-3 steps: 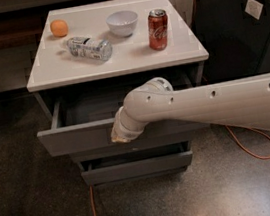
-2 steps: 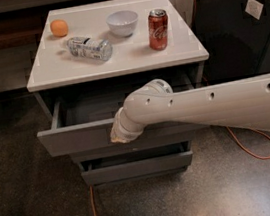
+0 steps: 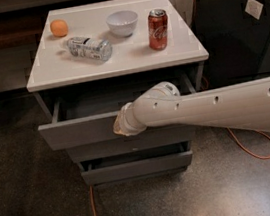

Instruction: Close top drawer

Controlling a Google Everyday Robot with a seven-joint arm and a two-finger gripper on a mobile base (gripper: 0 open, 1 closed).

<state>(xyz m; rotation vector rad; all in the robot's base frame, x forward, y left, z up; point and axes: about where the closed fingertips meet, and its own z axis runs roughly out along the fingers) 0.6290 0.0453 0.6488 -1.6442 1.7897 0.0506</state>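
Note:
The top drawer (image 3: pixel 80 131) of the grey cabinet is pulled partly out, with its plain grey inside (image 3: pixel 94 106) showing under the white top. My gripper (image 3: pixel 122 126) is at the end of the cream arm, which reaches in from the right. It rests against the flat front of the top drawer, near its middle. The arm's wrist hides the fingertips. The middle drawer front (image 3: pixel 130 145) and the lowest drawer front (image 3: pixel 136 168) sit below, with the lowest one slightly out.
On the white cabinet top (image 3: pixel 177 53) are an orange (image 3: pixel 59 28), a lying plastic bottle (image 3: pixel 89 48), a white bowl (image 3: pixel 123 23) and a red soda can (image 3: pixel 157 29). A dark cabinet (image 3: pixel 244 28) stands to the right. An orange cable (image 3: pixel 249 146) lies on the floor.
The top drawer has slid a little way into the cabinet, and my gripper has moved inward with its front.

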